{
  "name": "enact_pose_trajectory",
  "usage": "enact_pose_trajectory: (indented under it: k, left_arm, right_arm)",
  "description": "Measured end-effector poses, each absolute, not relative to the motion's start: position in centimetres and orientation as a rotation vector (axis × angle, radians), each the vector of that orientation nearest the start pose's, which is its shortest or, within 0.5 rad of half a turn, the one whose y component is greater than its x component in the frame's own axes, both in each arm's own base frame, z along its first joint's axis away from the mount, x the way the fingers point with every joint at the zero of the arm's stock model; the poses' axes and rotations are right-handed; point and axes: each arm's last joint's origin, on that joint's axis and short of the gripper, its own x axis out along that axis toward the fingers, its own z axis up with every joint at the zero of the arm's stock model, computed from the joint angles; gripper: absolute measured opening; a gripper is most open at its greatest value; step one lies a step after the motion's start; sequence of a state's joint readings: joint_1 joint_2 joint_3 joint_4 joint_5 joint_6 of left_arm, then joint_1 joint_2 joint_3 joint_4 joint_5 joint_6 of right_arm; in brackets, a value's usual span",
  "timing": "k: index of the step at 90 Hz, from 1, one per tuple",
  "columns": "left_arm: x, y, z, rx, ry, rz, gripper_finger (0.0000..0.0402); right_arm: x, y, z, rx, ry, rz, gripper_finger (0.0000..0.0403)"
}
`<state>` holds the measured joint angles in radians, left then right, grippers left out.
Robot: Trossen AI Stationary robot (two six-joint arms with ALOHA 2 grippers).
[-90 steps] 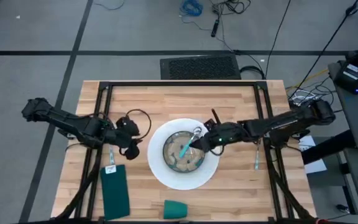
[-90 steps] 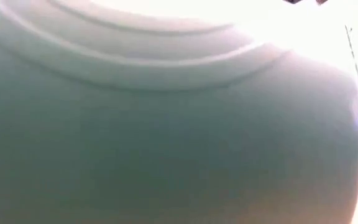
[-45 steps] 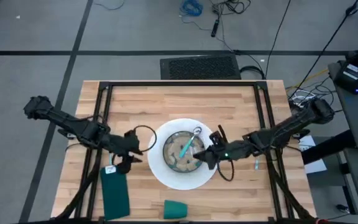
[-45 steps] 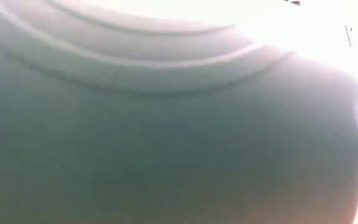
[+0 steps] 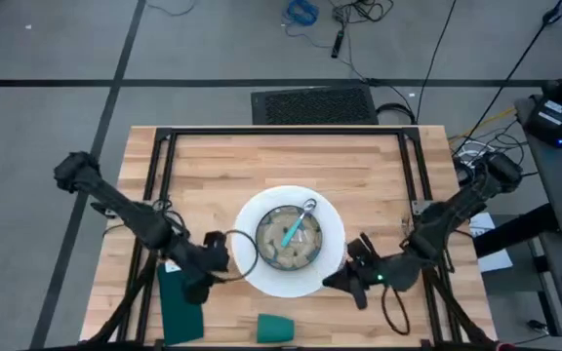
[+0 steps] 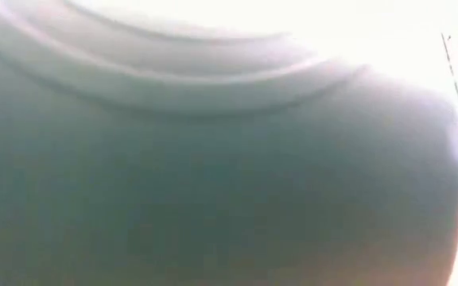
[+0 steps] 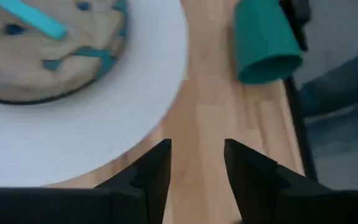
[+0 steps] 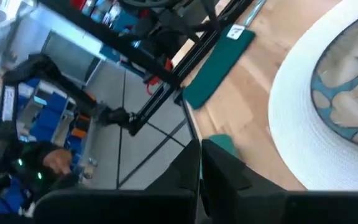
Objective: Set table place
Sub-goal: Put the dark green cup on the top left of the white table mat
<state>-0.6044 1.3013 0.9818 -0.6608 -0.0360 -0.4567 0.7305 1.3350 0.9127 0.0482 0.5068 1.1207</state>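
Observation:
A round white plate (image 5: 252,273) lies mid-table on the light wooden table (image 5: 359,166). A speckled bowl (image 5: 273,252) sits on it, with a teal utensil (image 5: 291,232) lying inside. My left gripper (image 5: 220,263) hovers open at the plate's left near rim (image 7: 135,106), nothing between its fingers. My right gripper (image 5: 338,283) is shut and empty, just off the plate's right near rim (image 8: 303,81). A teal cup (image 5: 274,328) lies on its side at the near edge. A folded teal napkin (image 5: 180,304) lies flat near the left.
The cup (image 6: 213,175) fills the low view and hides the table behind it. A black metal frame (image 5: 164,146) runs along the table's sides and far edge. Bare wood shows beyond the plate toward the far edge. People and shelves (image 8: 36,155) show in the room beyond.
My right gripper has drawn back from over the bowl toward the table's near edge and now sits off the plate's near right rim; the teal utensil stays in the bowl. My left gripper has moved toward the near edge along the plate's left side.

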Motion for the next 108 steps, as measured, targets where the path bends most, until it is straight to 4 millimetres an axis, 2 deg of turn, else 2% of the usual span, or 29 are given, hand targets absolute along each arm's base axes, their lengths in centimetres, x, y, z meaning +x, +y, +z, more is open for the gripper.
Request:
enact_pose_trajectory:
  k: [10,20,37,55,68,84,93,108]
  left_arm:
    - [20.9,-15.5,25.4,-0.04,1.057,-0.343,0.0134]
    - [20.3,-16.5,25.2,0.091,1.055,-0.43,0.0134]
    - [19.9,-17.8,24.1,0.293,1.048,-0.482,0.0134]
    - [19.8,-18.9,22.9,0.404,1.06,-0.531,0.0134]
    - [20.0,-20.5,22.7,0.493,0.951,-0.639,0.0134]
    - [21.0,-22.2,22.0,0.707,0.762,-0.666,0.0134]
    - [22.0,-23.0,21.0,0.819,0.694,-0.635,0.0134]
    - [24.0,-24.3,18.6,0.89,0.609,-0.638,0.0134]
  right_arm:
    - [22.7,18.6,28.0,0.885,0.39,0.03,0.0001]
    - [22.7,18.6,28.0,0.867,0.39,0.034,0.0]
    - [22.7,18.5,28.0,0.865,0.372,0.011,0.0]
    - [22.7,18.4,28.0,0.855,0.365,-0.008,0.0]
    - [22.8,18.2,27.9,0.847,0.371,-0.021,0.0]
    - [22.8,18.2,27.8,0.861,0.371,-0.026,0.0]
    - [22.8,18.2,27.8,0.875,0.374,-0.025,0.0]
    - [22.8,18.3,27.8,0.894,0.381,-0.021,0.0]
